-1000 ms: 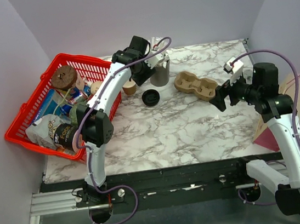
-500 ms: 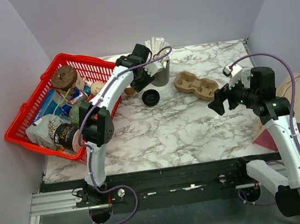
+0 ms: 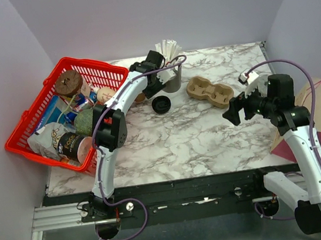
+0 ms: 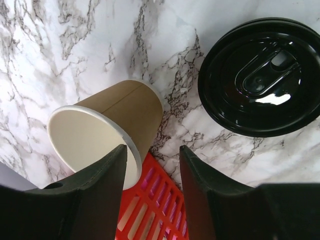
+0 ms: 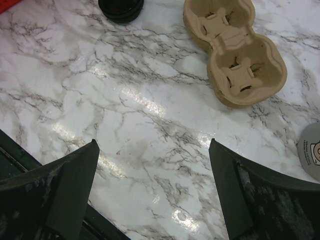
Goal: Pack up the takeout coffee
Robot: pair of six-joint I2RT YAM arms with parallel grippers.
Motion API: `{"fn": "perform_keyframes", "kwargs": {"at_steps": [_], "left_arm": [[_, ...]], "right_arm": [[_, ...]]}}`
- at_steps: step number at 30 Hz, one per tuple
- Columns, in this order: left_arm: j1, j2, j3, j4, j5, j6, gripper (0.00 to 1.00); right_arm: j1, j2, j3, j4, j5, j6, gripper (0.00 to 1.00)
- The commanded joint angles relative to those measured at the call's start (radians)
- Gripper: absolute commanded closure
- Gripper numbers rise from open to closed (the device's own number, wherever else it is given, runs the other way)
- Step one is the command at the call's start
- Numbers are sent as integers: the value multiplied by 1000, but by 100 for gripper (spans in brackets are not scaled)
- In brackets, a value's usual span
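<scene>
The left arm (image 3: 123,98) is stretched far forward from its base, bent at the elbow, and the left gripper (image 4: 152,162) at its end points downward, its two dark fingers standing partly apart with a clear gap between them. The right arm (image 3: 305,136) stands bent on its own side with the wrist lifted. The right gripper (image 5: 152,150) looks down at an angle, its jaws spread fully wide.

Red basket (image 3: 97,69) (crammed), pulp carrier (image 3: 210,91), grey cup (image 3: 173,83)
</scene>
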Motion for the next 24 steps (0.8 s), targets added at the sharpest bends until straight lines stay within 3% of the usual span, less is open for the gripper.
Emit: {"fn": "perform_keyframes", "kwargs": {"at_steps": [1, 9, 18, 24], "left_arm": [[5, 15, 29, 28, -49, 14, 47], [7, 8, -10, 20, -36, 2, 79], [1, -40, -45, 35, -68, -1, 98], [-41, -189, -109, 20, -115, 3, 100]], "right_arm": [[-9, -13, -26, 4, -3, 5, 0], [-9, 6, -16, 11, 0, 0, 0], [-9, 28, 5, 11, -2, -1, 0], [-9, 28, 5, 9, -8, -3, 0]]}}
